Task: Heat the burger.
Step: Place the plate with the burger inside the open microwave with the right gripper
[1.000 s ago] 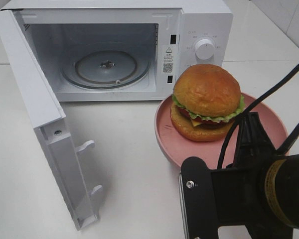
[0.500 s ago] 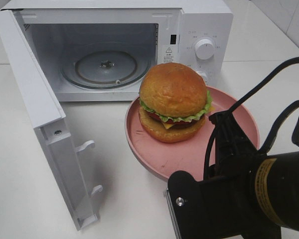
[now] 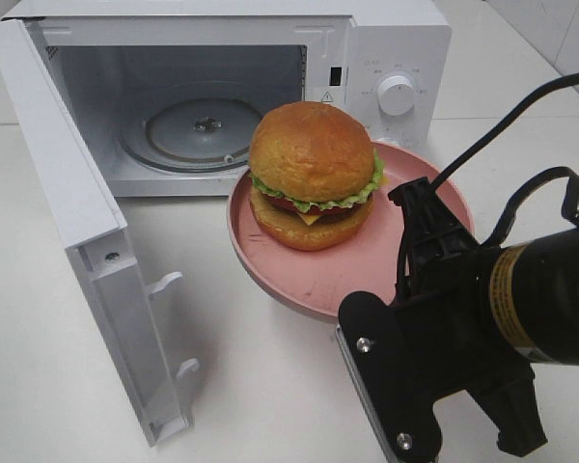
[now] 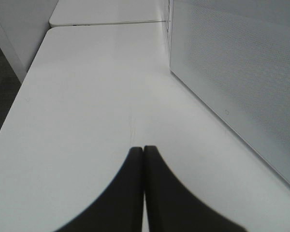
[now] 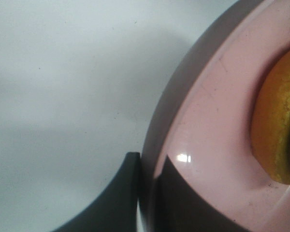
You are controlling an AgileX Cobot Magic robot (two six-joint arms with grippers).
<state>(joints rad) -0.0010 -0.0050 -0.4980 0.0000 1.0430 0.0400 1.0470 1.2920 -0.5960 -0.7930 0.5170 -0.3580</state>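
The burger (image 3: 312, 174), with a golden bun, lettuce and tomato, sits on a round pink plate (image 3: 367, 265) held just in front of the open microwave (image 3: 396, 58). My right gripper (image 3: 412, 198) is shut on the plate's right rim. In the right wrist view its fingers (image 5: 147, 162) pinch the pink plate (image 5: 208, 145) edge, with the burger (image 5: 275, 130) bun just beyond. My left gripper (image 4: 143, 150) is shut on nothing, high over the white table beside the microwave's side wall (image 4: 232, 72).
The microwave door (image 3: 77, 222) stands wide open to the left, reaching toward the table's front. A glass turntable (image 3: 205, 130) lies inside the cavity. The control knob (image 3: 397, 95) is on the right panel. White tabletop (image 3: 251, 367) spreads in front.
My right gripper has carried the plate and burger leftward and slightly back, from in front of the control panel to the cavity opening. The left gripper is unchanged.
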